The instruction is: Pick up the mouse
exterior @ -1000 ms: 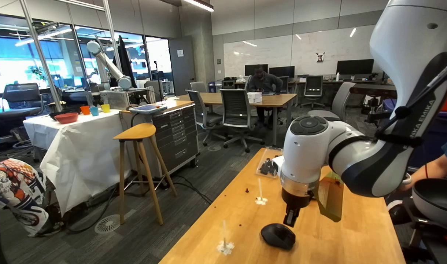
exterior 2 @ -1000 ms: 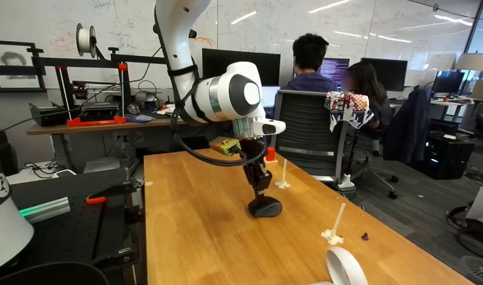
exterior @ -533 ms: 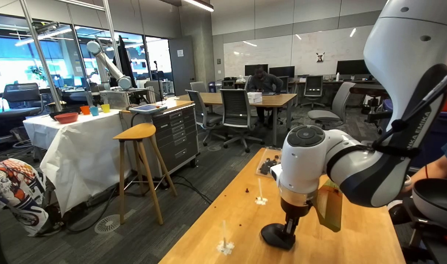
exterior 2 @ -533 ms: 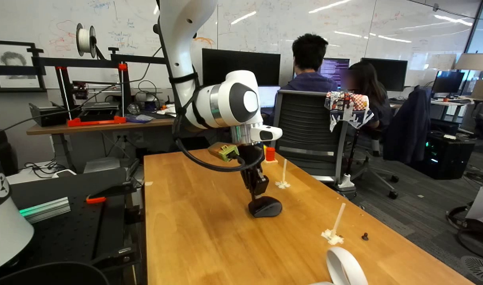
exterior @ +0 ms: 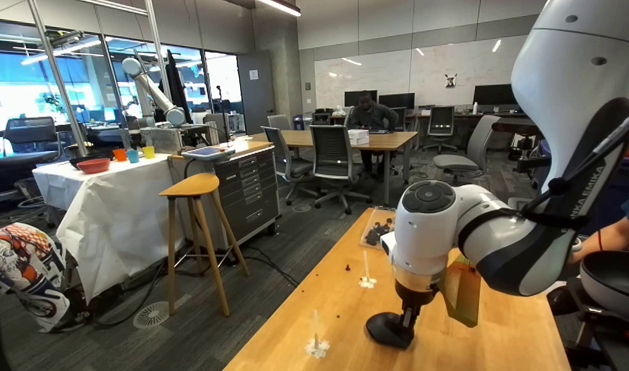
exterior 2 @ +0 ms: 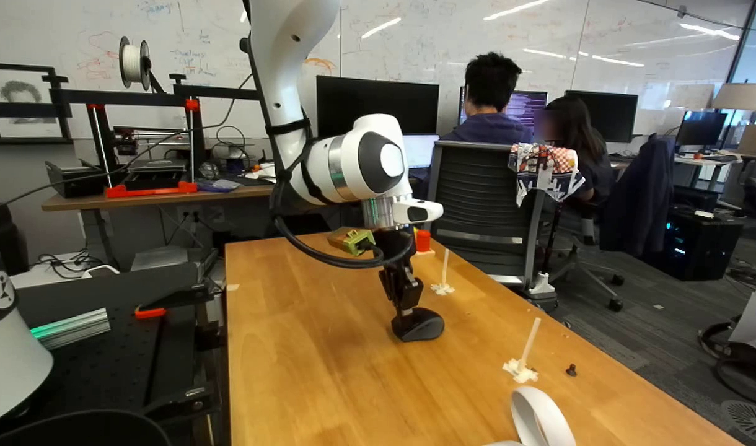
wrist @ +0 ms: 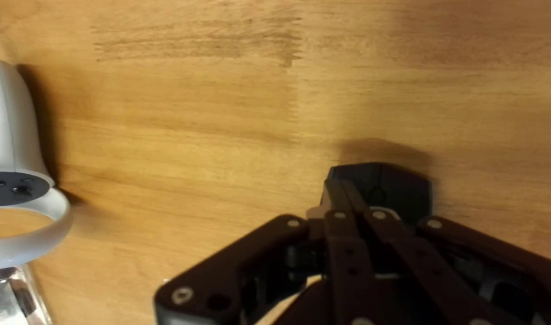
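Observation:
The mouse (exterior: 384,329) is a small black low dome on the wooden table. It shows in both exterior views (exterior 2: 425,324) and in the wrist view (wrist: 399,189), partly covered by my fingers. My gripper (exterior: 408,325) points down at the edge of the mouse, low near the table; it also shows in an exterior view (exterior 2: 403,319). In the wrist view my gripper (wrist: 343,183) has its two fingertips together, overlapping the left part of the mouse, with nothing seen between them. The tips seem to touch the mouse; exact contact is hidden.
Thin white rods (exterior: 315,332) (exterior 2: 530,347) stand taped to the table (exterior: 479,345) near its edge. A clear tray of dark pieces (exterior: 377,234) and a white ring-handled controller (exterior 2: 542,418) lie on the table. A red item (exterior 2: 422,240) stands at the far end.
My gripper has come down from above to the edge of the mouse. In the last half second the mouse has shifted very slightly and the arm has moved little.

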`<state>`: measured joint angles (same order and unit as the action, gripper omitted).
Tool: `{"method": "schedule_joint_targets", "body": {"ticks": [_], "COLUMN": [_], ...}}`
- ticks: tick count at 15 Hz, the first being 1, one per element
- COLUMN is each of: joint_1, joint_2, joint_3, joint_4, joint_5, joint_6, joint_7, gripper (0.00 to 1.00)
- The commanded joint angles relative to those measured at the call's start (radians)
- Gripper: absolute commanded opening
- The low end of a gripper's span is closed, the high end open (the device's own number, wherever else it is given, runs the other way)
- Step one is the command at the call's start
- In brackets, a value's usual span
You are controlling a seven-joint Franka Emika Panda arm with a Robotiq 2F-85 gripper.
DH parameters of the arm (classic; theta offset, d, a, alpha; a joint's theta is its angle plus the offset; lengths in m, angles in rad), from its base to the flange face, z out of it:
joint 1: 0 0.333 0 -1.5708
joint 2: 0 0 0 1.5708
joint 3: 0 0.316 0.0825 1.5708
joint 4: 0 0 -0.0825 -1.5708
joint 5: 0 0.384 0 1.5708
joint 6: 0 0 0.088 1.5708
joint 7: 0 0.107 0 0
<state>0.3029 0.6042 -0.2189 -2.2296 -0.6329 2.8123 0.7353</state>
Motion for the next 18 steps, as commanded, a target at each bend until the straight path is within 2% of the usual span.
{"method": "schedule_joint_targets", "body": {"ticks": [1,7,10,13,18], "joint_1": [0.027,0.01,-0.016,-0.064,-0.14], "joint_2": [-0.021,-0.147,-0.222,-0.29,-0.372], "joint_3": [-0.019,0.027,0.071,0.145,0.247], "joint_4": [0.001,-0.034,-0.034,-0.024,0.029], "joint_5": [0.044,0.167,0.262,0.396,0.597], "joint_6": [0.019,0.052,0.019,-0.04,-0.227], "joint_7": [-0.019,-0.106,-0.19,-0.308,-0.475], "gripper": [0.04,0.04,0.04,0.04,0.04]}}
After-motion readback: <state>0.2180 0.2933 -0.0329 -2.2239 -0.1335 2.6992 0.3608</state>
